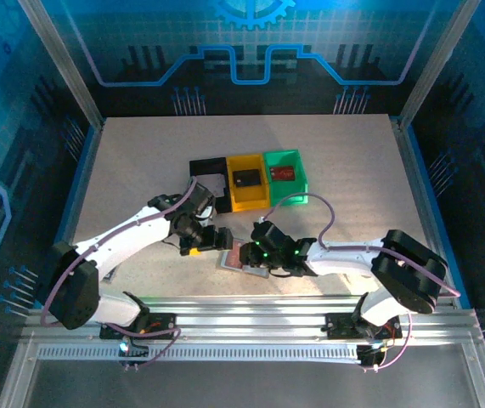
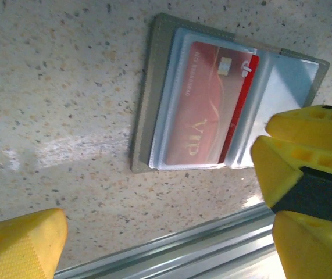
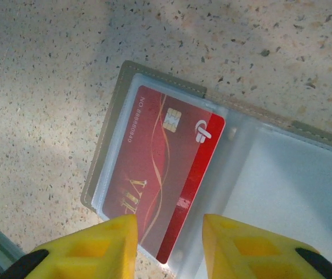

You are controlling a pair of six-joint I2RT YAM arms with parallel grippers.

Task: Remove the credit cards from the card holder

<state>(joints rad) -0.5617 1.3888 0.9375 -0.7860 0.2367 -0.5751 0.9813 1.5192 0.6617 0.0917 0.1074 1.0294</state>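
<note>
Left hand [image 2: 154, 204] and right hand [image 3: 168, 229], both parted and empty, above card holder [image 3: 109, 139] sleeving red card [image 3: 154, 168]

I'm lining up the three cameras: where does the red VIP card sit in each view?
Top external: red card just below centre.
Left wrist: upper middle, inside a clear sleeve.
Right wrist: centre, chip toward the top.
Shared landmark: the grey card holder under it.

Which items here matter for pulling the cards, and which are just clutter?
Job: card holder, red card in its sleeve, left gripper, right gripper.
Lying about: black bin, yellow bin, green bin, metal rail.
</note>
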